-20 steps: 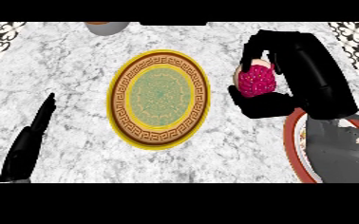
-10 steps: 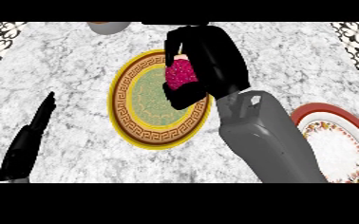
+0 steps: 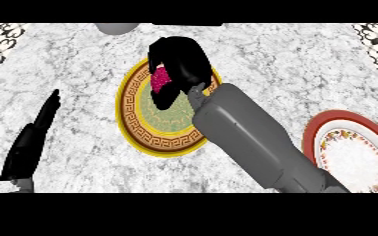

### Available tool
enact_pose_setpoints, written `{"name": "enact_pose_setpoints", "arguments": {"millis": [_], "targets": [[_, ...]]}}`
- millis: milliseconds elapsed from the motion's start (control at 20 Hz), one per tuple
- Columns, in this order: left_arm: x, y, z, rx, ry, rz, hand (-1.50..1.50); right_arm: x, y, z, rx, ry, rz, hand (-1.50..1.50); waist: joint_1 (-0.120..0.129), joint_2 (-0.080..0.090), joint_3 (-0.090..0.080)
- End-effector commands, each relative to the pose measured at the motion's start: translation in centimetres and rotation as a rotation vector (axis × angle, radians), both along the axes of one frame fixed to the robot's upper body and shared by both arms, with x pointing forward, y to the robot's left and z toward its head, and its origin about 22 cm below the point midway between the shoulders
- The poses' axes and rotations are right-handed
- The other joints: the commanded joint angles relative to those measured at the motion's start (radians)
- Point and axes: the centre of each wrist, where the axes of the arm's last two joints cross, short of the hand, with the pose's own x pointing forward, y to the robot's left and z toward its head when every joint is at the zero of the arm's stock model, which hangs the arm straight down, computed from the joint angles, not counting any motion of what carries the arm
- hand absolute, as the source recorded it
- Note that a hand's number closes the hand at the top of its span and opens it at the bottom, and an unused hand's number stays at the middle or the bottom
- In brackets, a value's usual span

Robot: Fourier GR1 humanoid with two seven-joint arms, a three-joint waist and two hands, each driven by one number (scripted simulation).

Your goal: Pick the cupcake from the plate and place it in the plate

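Right hand curled round cupcake, mostly hidden, over yellow plate; left hand open; red plate cut off.

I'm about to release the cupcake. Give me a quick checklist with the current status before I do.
1. Right hand curled round the cupcake: ok.
2. Cupcake over the yellow plate, inside its rim: ok.
3. Cupcake's base touching the plate: cannot tell, the hand hides it.
4. Cupcake upright: cannot tell.
5. Left hand open at the view's left, apart from the yellow plate: ok.
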Motion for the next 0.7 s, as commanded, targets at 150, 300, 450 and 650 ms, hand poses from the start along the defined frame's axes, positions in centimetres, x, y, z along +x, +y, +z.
{"name": "enact_pose_setpoints", "arguments": {"millis": [150,300,450,650], "targets": [[0.1,-0.5,-1.0,-0.003,-0.007,-0.015,0.00,0.7,0.3,-4.8,0.130,0.156,-0.167,-1.50,0.020,0.003,0.000],[0.0,-1.0,-0.9,-0.003,-0.005,-0.030,0.00,1.9,0.6,-5.8,0.098,0.165,-0.202,-1.50,0.030,0.005,0.000],[-0.4,-1.2,0.0,0.002,-0.001,0.000,0.00,0.8,1.3,-6.0,0.181,0.149,-0.158,-1.50,0.021,0.001,0.001],[-0.8,-0.4,-2.1,-0.007,0.007,-0.005,0.00,1.7,0.3,-5.1,0.377,0.058,-0.183,-1.50,0.008,0.003,0.000]]}}
